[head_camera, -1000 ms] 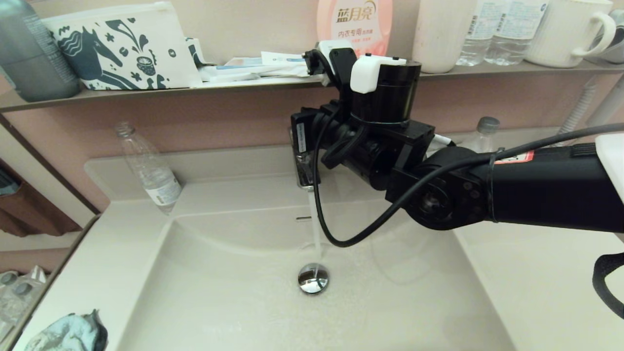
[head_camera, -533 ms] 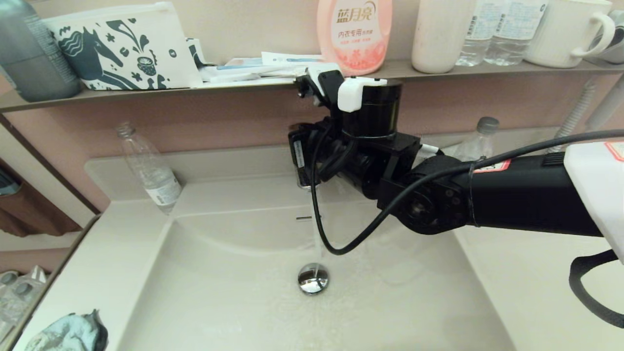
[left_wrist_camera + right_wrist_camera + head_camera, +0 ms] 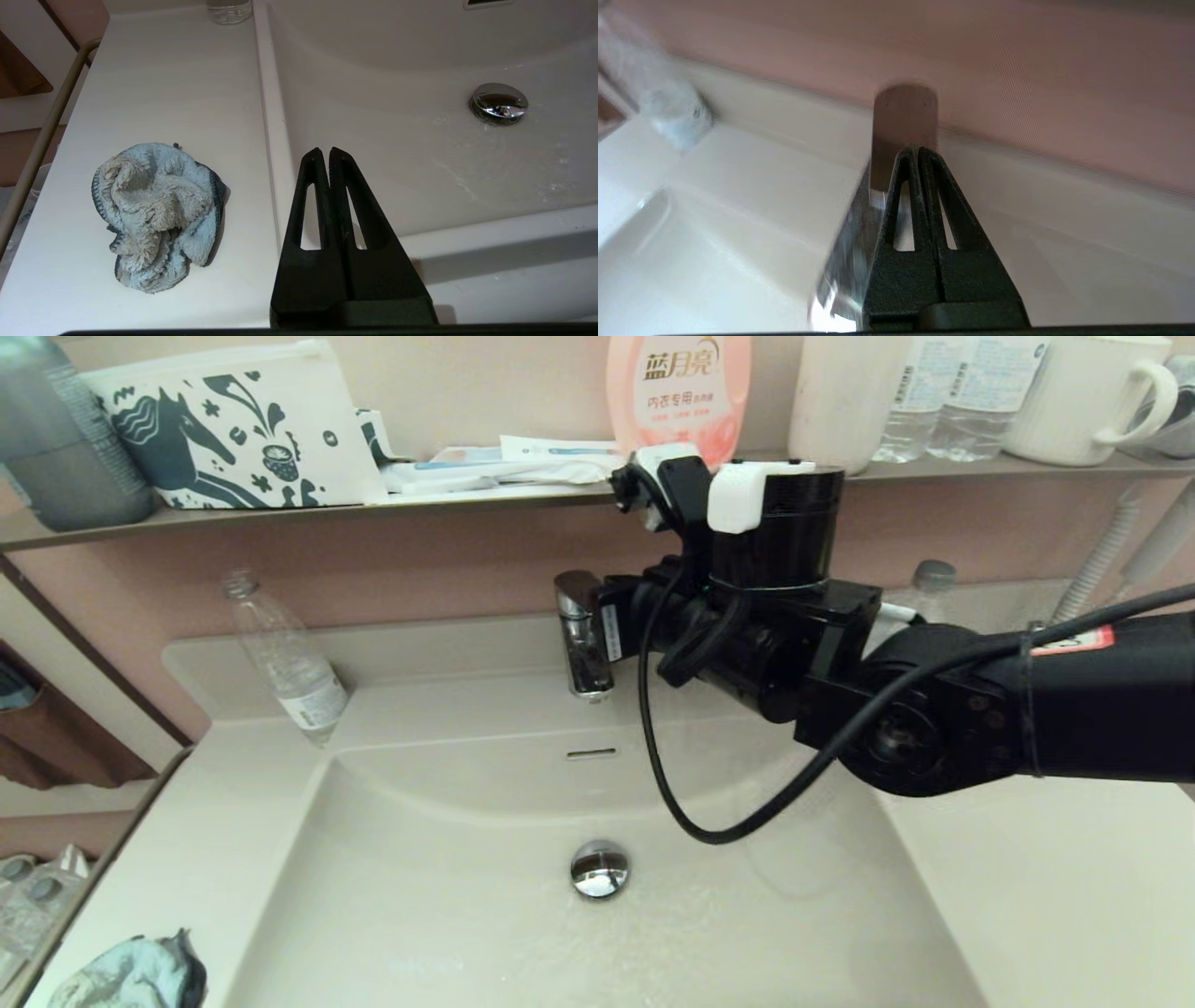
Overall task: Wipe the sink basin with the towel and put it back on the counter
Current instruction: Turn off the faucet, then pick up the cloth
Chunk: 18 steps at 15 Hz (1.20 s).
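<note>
Chrome faucet (image 3: 583,644) no longer runs, the right gripper (image 3: 919,151) pressed shut beside its lever, so the wet sink basin (image 3: 448,896) awaits the towel (image 3: 156,214) lying crumpled on the counter (image 3: 163,84) by the closed left gripper (image 3: 325,154).

Warm, soft indoor light, fairly even; the head view was moderately bright with a pinkish-cream cast. Glossy sink basin (image 3: 448,896) showed faint sheen, and the chrome drain plug (image 3: 599,869) carried small bright reflections. Head view bowed at the edges: the shelf (image 3: 280,509) line curved, corners stretched. Left wrist view was sharp; the towel (image 3: 159,214) threw a short dark shadow to one side, and the left claw (image 3: 329,156) cast a broad grey shadow across the surface (image 3: 154,84) edge. Right wrist view was motion-blurred: faucet (image 3: 903,126) smeared, bottle (image 3: 675,114) ghosted, only the right claw (image 3: 919,151) crisp.
</note>
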{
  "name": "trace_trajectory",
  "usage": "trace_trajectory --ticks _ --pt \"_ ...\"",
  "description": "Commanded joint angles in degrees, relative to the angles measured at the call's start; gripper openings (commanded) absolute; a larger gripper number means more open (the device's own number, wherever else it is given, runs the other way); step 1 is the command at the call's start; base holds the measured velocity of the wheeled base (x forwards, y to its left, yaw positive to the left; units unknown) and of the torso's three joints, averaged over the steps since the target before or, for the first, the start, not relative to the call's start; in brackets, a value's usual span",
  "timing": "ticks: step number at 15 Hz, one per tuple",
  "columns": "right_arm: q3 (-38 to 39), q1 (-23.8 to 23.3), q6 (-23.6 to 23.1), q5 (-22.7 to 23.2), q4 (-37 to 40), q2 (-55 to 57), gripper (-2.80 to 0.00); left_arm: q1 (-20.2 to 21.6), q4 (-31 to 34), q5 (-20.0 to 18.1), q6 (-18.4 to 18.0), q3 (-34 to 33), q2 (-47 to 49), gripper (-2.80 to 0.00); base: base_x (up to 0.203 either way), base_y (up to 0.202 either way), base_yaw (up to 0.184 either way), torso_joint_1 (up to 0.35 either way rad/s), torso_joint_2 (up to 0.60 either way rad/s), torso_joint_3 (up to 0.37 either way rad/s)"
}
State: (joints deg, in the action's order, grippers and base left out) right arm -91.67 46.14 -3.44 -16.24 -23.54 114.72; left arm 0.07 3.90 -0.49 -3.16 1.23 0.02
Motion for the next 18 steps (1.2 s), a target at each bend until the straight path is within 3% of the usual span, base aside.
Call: trace_trajectory --ticks 1,6,10,16,18 --pt "6.42 -0.80 0.08 -0.12 -0.22 -6.87 -2.80 0.01 0.05 0.05 -0.01 0.00 -0.01 -2.80 0.000 0.000 0.000 0.000 0.00 0.000" --pt "33.12 -7.24 0.26 -0.44 -0.33 -29.57 -2.80 0.01 0.05 0.05 -0.01 0.00 -0.02 -2.80 0.000 0.000 0.000 0.000 0.00 0.000" --pt "44.62 -12.01 0.35 -5.85 1.12 -52.41 -2.80 0.01 0.03 0.05 -0.01 0.03 0.04 -2.80 0.000 0.000 0.000 0.000 0.00 0.000" --pt "50.12 -35.75 1.06 -9.02 17.49 -84.72 -2.80 0.01 0.02 0.05 -0.01 0.00 -0.02 -2.80 0.000 0.000 0.000 0.000 0.00 0.000" --pt "52.16 -40.68 2.45 -9.00 22.73 -92.77 -2.80 0.10 0.04 0.05 -0.01 0.00 0.06 -2.80 0.000 0.000 0.000 0.000 0.00 0.000"
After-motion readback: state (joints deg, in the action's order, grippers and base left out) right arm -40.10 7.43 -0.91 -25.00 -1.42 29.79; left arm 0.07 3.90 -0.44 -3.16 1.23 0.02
